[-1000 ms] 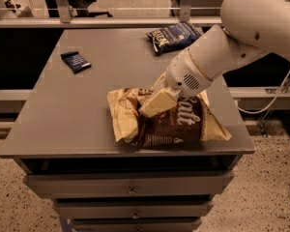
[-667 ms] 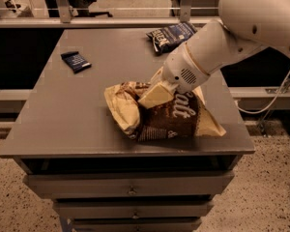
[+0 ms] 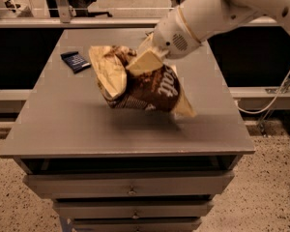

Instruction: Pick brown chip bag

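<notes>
Hanging tilted above the middle of the grey table (image 3: 63, 124), the brown chip bag (image 3: 152, 88) is clear of the surface, with its shadow beneath it. The gripper (image 3: 144, 63) reaches in from the far right, jaws pinching the bag's upper edge. A small navy packet (image 3: 75, 61) lies at the far left.

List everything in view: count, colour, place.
chip bag: 1, brown with cream ends, held above the table's middle, its shadow below it
packet: 1, navy, flat on the table's far left
table: 1, grey, centre of view
drawers: 3 showing, grey, stacked under the tabletop
cable: 1, white, right of the table
floor: speckled, around the table
arm: 1, white, reaching in from the upper right
gripper: 1, cream, shut on the chip bag's upper part, above the table
</notes>
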